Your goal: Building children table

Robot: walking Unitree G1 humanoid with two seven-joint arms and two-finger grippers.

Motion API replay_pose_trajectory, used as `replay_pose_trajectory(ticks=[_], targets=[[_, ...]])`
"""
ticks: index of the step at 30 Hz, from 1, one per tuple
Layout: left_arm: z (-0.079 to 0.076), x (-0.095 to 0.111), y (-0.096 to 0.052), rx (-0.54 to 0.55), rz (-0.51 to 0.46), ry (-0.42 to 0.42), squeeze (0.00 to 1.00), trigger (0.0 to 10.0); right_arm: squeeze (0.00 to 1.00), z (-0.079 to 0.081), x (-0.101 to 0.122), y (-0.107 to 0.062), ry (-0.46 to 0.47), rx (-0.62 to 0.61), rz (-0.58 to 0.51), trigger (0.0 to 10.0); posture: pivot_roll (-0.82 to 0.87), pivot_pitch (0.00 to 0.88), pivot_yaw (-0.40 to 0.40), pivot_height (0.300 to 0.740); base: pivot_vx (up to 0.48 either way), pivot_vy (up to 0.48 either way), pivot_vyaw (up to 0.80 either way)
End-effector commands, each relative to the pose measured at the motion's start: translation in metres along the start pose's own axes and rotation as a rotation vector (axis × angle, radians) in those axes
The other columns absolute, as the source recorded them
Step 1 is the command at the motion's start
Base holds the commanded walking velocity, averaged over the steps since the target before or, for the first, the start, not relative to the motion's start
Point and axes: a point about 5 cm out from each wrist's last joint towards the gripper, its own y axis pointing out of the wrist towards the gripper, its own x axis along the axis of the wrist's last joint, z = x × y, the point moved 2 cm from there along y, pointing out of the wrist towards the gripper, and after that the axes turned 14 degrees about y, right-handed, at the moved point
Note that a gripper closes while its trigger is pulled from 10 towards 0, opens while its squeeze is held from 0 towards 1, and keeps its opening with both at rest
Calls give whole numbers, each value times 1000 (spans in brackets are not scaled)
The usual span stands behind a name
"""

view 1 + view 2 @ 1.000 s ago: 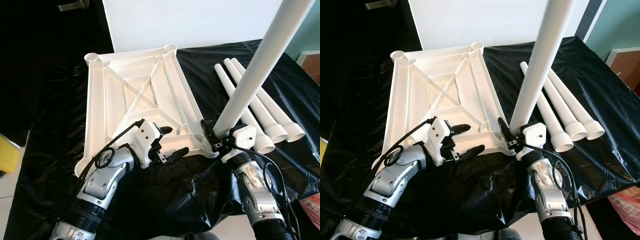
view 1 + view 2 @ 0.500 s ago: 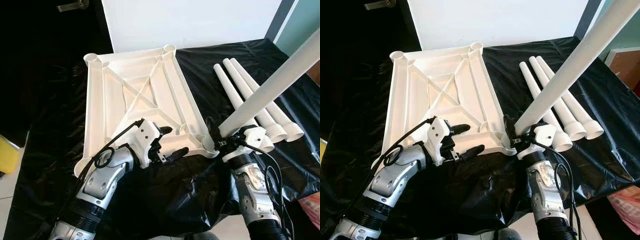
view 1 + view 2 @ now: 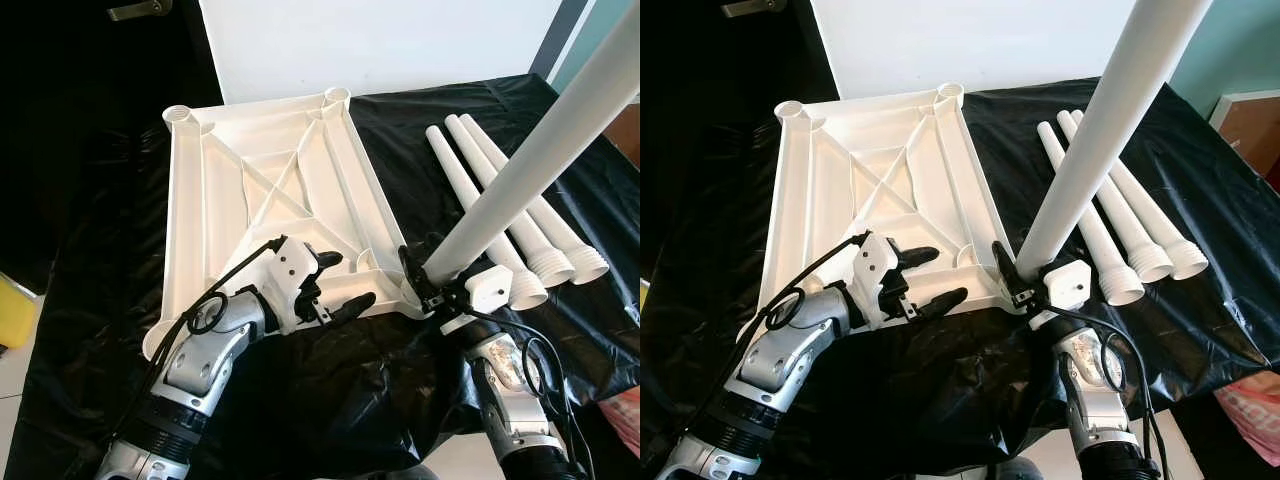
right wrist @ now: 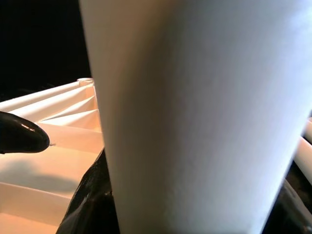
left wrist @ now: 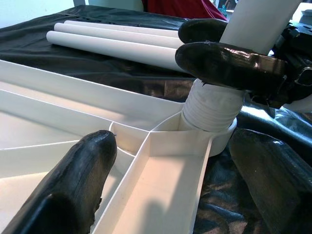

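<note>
Right gripper (image 3: 425, 285) holds leg (image 3: 520, 170) in tabletop (image 3: 230, 190) socket (image 5: 219, 132).

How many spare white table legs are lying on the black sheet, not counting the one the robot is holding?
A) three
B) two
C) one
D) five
A: three loose legs lie side by side on the black sheet, while the right gripper holds a fourth leg at the tabletop's corner socket.

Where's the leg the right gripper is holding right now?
The table leg stands tilted in the tabletop's near right corner socket, gripped low by the right gripper, left of three spare legs.
</note>
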Motion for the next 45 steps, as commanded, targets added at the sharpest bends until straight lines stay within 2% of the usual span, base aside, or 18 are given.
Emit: replay_pose_trajectory(ticks=[1,5,8,12,14,21,24,26,29,31,37,45], targets=[[-1,2,-1,-17,-4,2,0,10000,0,3,-30,-14,54,-7,156,10000,-25,114,24,740,0,0,0],[-1,3,-1,-17,-5,-1,0,10000,0,3,-28,-10,-54,54,186,10000,-27,118,25,740,0,0,0],[-1,3,0,-17,-6,-2,0,10000,0,2,-28,-9,-82,74,189,10000,-28,118,24,740,0,0,0],[-1,3,1,-13,-7,1,0,10000,0,-5,-26,-8,-30,39,172,10000,-28,114,19,740,0,0,0],[-1,4,1,-8,-11,-1,0,10000,0,-11,-28,-12,43,-22,158,10000,-24,110,13,740,0,0,0],[-3,4,0,-3,-11,-5,0,10000,0,-12,-27,-15,13,-41,138,10000,-26,111,10,740,0,0,0],[-3,4,0,-4,-11,-7,0,10000,0,-18,-27,-14,59,-99,131,10000,-27,113,8,740,0,0,0],[-3,4,0,-2,-13,-9,0,10000,0,-21,-29,-12,108,-135,167,10000,-29,115,6,740,0,0,0],[-3,4,0,-1,-14,-10,0,10000,0,-22,-32,-10,110,-149,207,10000,-30,117,6,740,0,0,0],[-3,5,1,0,-14,-9,0,10000,0,-27,-33,-5,72,-168,266,10000,-32,120,6,740,0,0,0],[-3,6,1,2,-17,-10,0,10000,0,-29,-27,4,45,-136,285,10000,-30,123,3,740,0,0,0],[-2,5,-1,13,-13,-10,0,10000,0,-26,-28,0,35,-134,279,10000,-25,126,-3,740,0,0,0]])
